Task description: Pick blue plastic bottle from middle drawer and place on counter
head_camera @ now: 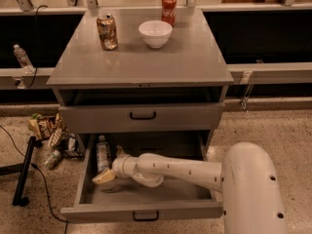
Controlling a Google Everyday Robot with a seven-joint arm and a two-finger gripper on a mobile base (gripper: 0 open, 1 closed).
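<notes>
**Single-arm retrieval from an open drawer.** The wide, shallow grey metal middle drawer (185,210) stands pulled out beneath a like grey upper drawer (97,118). The small clear blue plastic bottle with white cap and pale label (102,154) lies on its side in the middle drawer, along the left wall, at 9 o'clock of the tray. Its long axis runs 12 to 6, with the cap toward 12.

The white jointed arm (180,168) reaches in from 3 o'clock. Its pale-tipped hand (107,173) sits low in the tray, just beside the bottle's base end, so the bottle lies at about 11 o'clock from the hand. Whether they touch cannot be told, but the hand is wide open.

Judgement: the grasp is not yet secured, and the hand would need to close across the bottle's long axis, not along it.

The smooth grey bench (185,65) of the cabinet, at 12 o'clock from the drawer, carries a brown metal can (107,31), a round white bowl (155,33) and a red metal can (168,9).
</notes>
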